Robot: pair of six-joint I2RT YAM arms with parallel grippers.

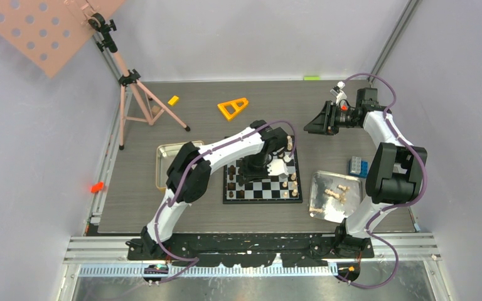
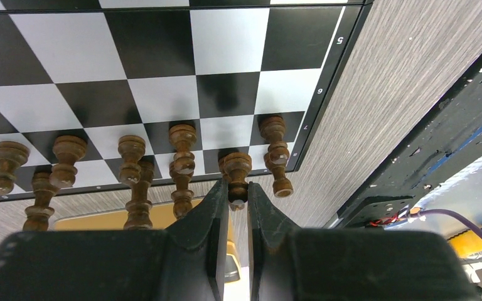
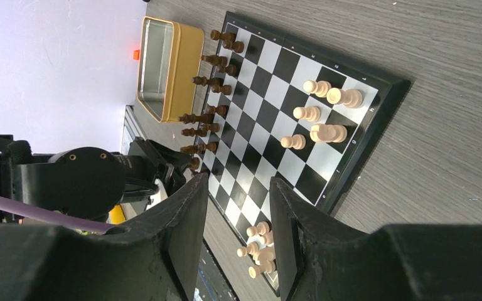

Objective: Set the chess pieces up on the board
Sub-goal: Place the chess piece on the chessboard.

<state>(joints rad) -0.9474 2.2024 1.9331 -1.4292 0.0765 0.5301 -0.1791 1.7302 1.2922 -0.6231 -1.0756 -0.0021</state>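
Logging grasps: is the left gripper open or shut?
Shut: the left gripper pinches a dark piece by its tip, fingers on both sides, at the board's edge row.

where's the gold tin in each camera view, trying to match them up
top external: the gold tin lies left of the board, partly under the left arm.
left wrist: a gold strip low left, past the board edge, behind the dark pieces.
right wrist: upper left, beside the board.
shared landmark: the row of dark pieces along the board edge nearest the tin.
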